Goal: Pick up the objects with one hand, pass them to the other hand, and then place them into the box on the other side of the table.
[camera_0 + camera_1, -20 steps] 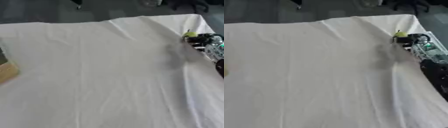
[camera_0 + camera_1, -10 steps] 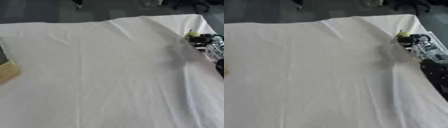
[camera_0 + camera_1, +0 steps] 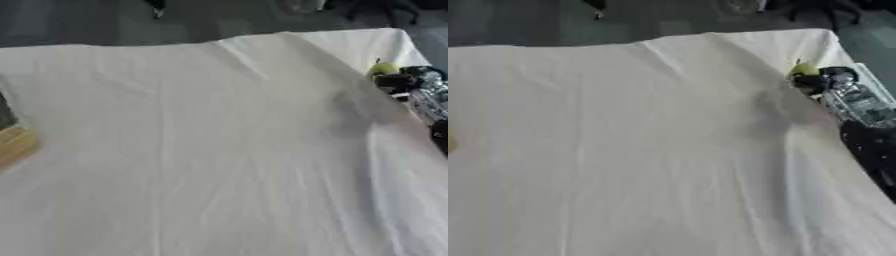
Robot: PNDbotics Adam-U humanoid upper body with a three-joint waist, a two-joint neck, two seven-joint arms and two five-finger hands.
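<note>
White-clothed tabletop (image 3: 623,150): right hand (image 3: 846,92) at its right edge curls around a yellow-green object (image 3: 803,69); handover and boxing remain.

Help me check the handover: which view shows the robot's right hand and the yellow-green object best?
The right eye view: the right hand shows with its forearm well inside the frame, beside the yellow-green object at the table's right edge. The left eye view cuts the hand off at its right border.

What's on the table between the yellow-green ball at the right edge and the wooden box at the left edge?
Nothing but bare white tablecloth, creased, as the left eye view shows, from the yellow-green ball across to the wooden box.
</note>
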